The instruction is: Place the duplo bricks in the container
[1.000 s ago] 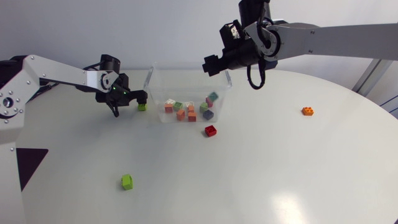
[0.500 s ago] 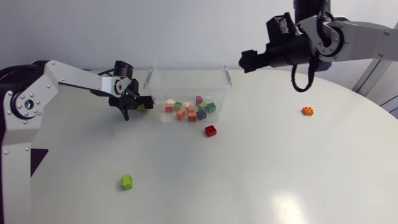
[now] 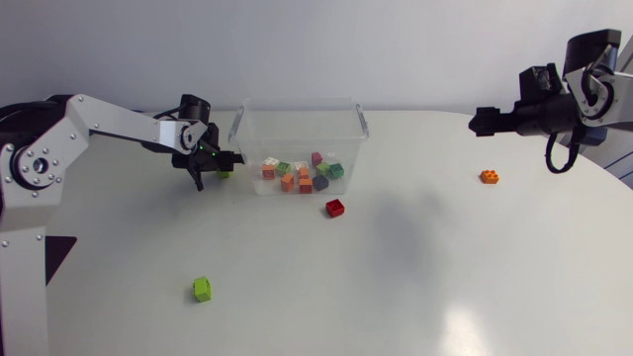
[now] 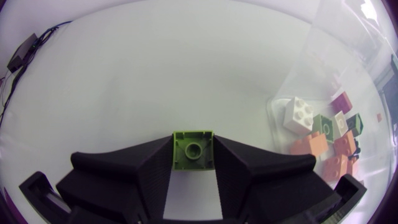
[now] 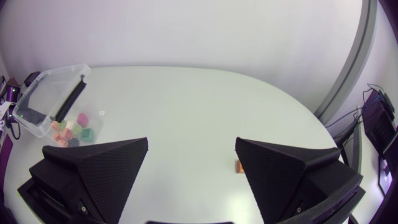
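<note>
The left jaws are closed on a small green brick [image 4: 193, 150], pinched from both sides with its hollow underside facing the wrist camera. The clear container [image 3: 300, 117] stands just beside them, its near wall between the held brick and the pile of white, orange, green and purple bricks [image 3: 302, 175] already inside. The step in hand looks like the drop, and doing it well probably means lifting first, since the jaws sit low against the outside of the wall. The brick should rise until it clears the rim, travel over to the middle of the container, and only then be released. Letting go too near the wall risks a bounce back onto the surface [image 3: 396, 287]. The left arm [image 3: 109, 119] should keep its wrist clear of the rim as it crosses. The right jaws stand wide apart and hold nothing, hanging above the surface with the orange brick [image 5: 239, 167] ahead of and below them (a sensible next pick). They need squaring to its flat sides before they go down. A red brick [image 3: 335, 208] lies just outside the container, and another green brick [image 3: 202, 289] lies well apart from both jaws.
</note>
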Controlling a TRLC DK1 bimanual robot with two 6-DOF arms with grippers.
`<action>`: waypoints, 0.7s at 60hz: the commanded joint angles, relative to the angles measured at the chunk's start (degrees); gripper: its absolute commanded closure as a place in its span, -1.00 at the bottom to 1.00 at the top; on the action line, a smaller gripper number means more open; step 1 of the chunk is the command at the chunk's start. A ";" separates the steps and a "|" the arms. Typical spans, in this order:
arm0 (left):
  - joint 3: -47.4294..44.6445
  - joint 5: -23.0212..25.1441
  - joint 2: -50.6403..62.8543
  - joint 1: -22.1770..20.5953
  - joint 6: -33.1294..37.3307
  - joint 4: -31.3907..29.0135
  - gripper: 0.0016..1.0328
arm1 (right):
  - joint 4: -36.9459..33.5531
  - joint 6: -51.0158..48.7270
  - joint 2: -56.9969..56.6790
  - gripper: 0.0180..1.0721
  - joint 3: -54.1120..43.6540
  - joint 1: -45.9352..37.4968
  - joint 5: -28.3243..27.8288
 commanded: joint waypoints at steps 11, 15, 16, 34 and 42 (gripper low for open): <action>-7.09 -2.37 -12.00 0.38 1.26 -1.53 0.58 | 0.98 -0.13 7.68 -0.93 0.54 -3.61 1.15; -9.20 -2.37 -15.60 0.73 1.26 -1.36 0.58 | 1.06 -0.48 9.53 -0.93 1.15 -4.58 1.24; -9.90 -2.37 -16.92 0.90 1.26 -1.36 0.58 | 1.06 -0.65 10.06 -0.93 1.42 -4.93 1.24; -16.58 -2.37 -30.54 0.64 1.35 3.21 0.58 | 1.86 -3.29 16.82 -0.93 3.35 -10.20 1.33; -17.02 -2.81 -33.35 -0.41 1.35 3.65 0.58 | 2.47 -5.22 20.95 -0.93 5.55 -12.05 0.89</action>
